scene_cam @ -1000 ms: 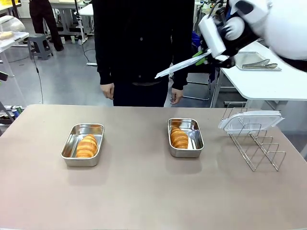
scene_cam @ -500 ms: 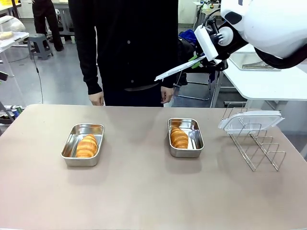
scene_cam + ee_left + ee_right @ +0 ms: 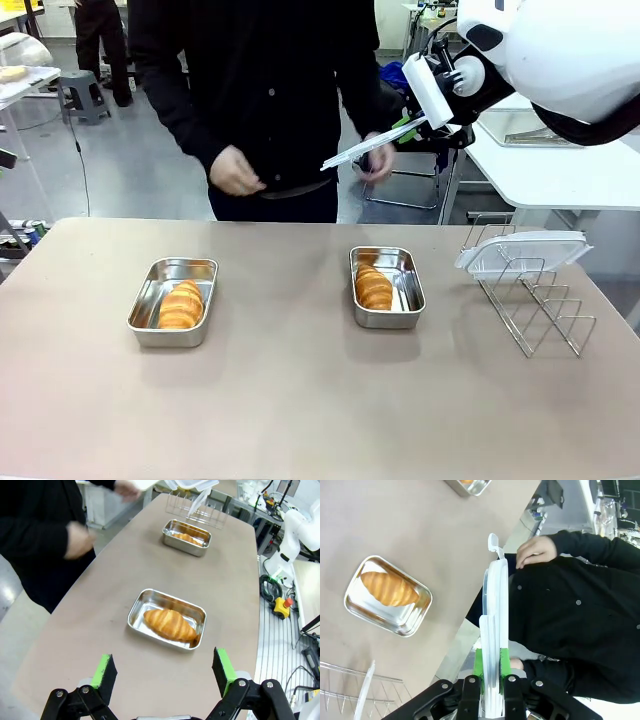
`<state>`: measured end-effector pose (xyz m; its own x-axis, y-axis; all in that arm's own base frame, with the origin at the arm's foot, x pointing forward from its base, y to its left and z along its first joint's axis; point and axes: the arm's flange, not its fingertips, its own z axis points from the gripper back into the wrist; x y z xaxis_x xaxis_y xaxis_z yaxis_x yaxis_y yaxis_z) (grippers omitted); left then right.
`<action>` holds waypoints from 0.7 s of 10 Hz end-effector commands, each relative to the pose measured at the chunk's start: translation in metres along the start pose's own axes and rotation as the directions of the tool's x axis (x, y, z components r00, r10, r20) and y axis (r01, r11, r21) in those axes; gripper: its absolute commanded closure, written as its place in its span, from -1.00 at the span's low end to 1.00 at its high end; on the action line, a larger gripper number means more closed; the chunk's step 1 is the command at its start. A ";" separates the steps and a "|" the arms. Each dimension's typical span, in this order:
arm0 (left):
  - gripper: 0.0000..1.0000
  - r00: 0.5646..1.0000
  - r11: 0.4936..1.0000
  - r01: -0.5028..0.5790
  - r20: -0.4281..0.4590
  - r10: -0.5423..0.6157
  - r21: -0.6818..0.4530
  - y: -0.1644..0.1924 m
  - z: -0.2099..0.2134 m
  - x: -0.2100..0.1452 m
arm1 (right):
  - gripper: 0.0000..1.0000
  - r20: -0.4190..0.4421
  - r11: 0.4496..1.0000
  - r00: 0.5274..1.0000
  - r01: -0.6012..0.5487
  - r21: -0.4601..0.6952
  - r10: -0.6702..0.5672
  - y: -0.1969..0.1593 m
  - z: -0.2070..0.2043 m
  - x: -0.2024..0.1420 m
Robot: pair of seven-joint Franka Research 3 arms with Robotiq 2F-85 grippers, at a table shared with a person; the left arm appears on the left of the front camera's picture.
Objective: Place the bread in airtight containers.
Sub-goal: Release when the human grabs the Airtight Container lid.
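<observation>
Two steel airtight containers sit on the table, each with one golden croissant of bread inside: the left container (image 3: 158,280) with its croissant (image 3: 181,305), and the right container (image 3: 409,290) with its croissant (image 3: 374,288). High above the right container, my right gripper (image 3: 409,124) is shut on a clear plastic lid (image 3: 362,149), held edge-on between the green pads (image 3: 503,661). The person's hand (image 3: 378,160) is near the lid. My left gripper (image 3: 164,670) is open, above the near container (image 3: 145,601) and its croissant (image 3: 169,624).
A wire rack (image 3: 545,315) stands at the table's right with a second clear lid (image 3: 522,250) resting on top. The person stands at the far edge, the other hand (image 3: 237,172) raised at waist height. A white side table (image 3: 560,165) lies behind the rack.
The person has shifted left and raised both hands, one now near the lid. My right gripper with the lid moved slightly left, then held still.
</observation>
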<state>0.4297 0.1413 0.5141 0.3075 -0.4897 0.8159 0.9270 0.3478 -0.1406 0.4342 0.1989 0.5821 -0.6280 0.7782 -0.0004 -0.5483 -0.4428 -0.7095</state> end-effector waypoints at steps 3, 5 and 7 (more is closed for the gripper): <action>-1.00 0.999 1.000 0.016 0.028 -0.016 -0.001 -0.001 0.000 0.002 | 1.00 0.011 1.000 1.000 0.016 -0.009 -0.015 0.003 0.004 0.000; -1.00 0.999 1.000 0.016 0.028 -0.016 -0.001 -0.001 0.000 0.002 | 1.00 0.011 1.000 1.000 0.016 -0.009 -0.015 0.003 0.004 0.000; -1.00 0.999 1.000 0.016 0.028 -0.016 -0.001 -0.001 0.000 0.002 | 1.00 0.011 1.000 1.000 0.016 -0.009 -0.015 0.003 0.004 0.000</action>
<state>0.4297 0.1413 0.5141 0.3075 -0.4897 0.8159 0.9270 0.3477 -0.1406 0.4343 0.1986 0.5819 -0.6272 0.7789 0.0014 -0.5501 -0.4418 -0.7087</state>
